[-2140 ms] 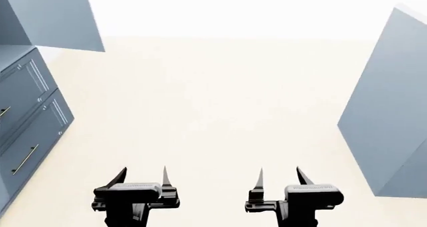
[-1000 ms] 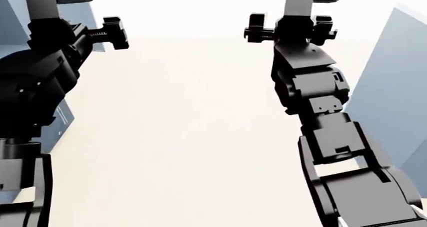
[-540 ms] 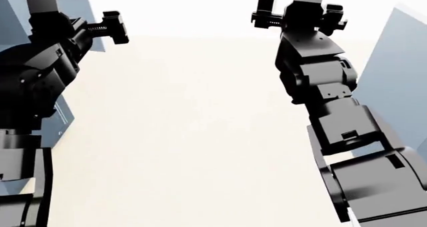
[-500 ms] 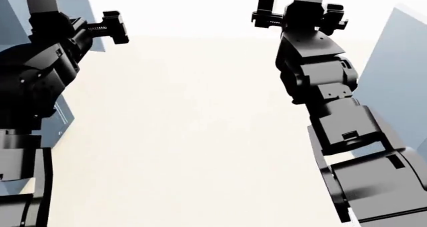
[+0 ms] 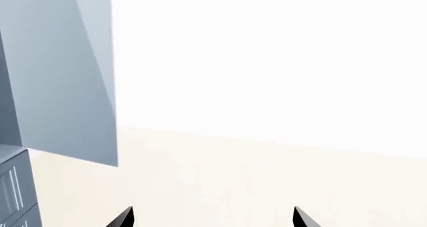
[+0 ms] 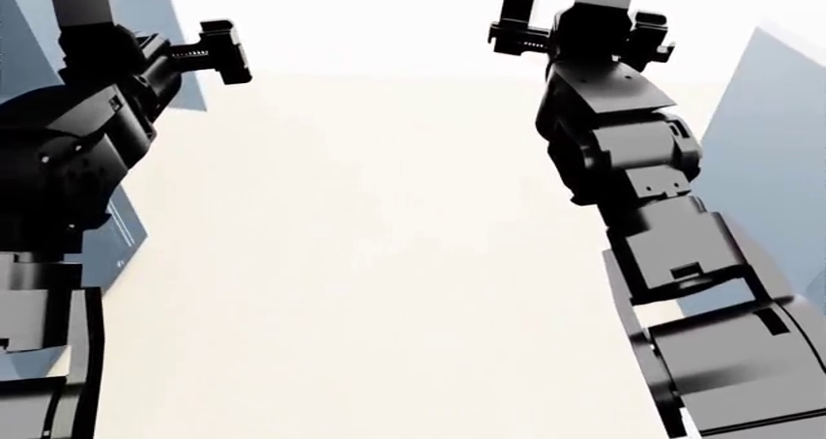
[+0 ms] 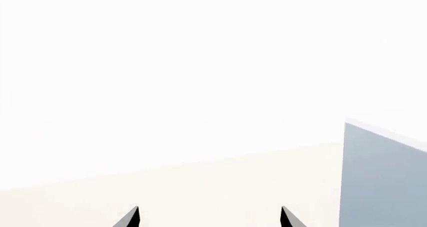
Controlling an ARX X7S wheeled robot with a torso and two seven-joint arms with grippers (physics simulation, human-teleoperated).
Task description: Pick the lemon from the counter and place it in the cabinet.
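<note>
The lemon is out of view in every frame. The cream-white floor [image 6: 374, 265] spreads below both raised arms. My left gripper [image 5: 212, 218] is open, its two dark fingertips [image 5: 124, 218] far apart over bare floor [image 5: 233, 187] with nothing between them. My right gripper [image 7: 210, 218] is open too, over bare floor [image 7: 200, 187]. In the head view the left arm [image 6: 77, 139] and right arm [image 6: 620, 149] reach up and forward, their fingers cut off by the top edge. The pale blue-grey cabinet [image 5: 60, 72] hangs close beside the left gripper.
Panelled blue-grey fronts [image 5: 13, 192] stand under the cabinet on the left. Another blue-grey cabinet side [image 6: 775, 139] rises at the right, also seen in the right wrist view as a blue-grey panel [image 7: 380, 182]. A bright white wall [image 6: 387, 23] lies beyond the floor.
Both arms have risen from low at the front to high and stretched forward. In the last half second the right arm drifted slightly right; the left arm barely moved.
</note>
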